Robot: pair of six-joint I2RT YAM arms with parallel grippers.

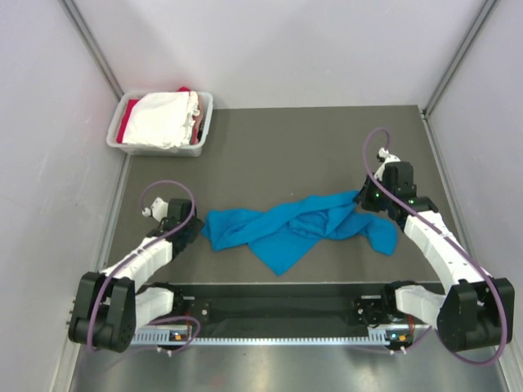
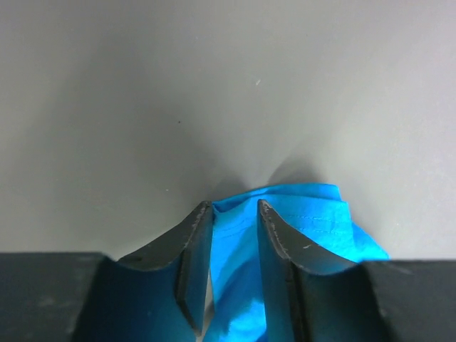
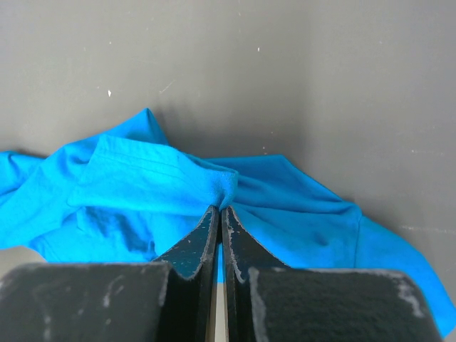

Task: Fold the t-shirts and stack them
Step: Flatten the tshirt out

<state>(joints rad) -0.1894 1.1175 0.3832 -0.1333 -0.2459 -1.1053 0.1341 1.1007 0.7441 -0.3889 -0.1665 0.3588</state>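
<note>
Limp and light, the blue shirt [image 1: 294,229] wants gripping at hems: right fingers [image 3: 203,242] clamped on one, left fingers [image 2: 194,249] apart astride another.

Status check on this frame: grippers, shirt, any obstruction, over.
Left gripper open, jaws astride blue t-shirt edge. Right gripper shut on its other end. Shirt crumpled, unfolded, mid-table. Tub with white shirt far left, well apart.
</note>
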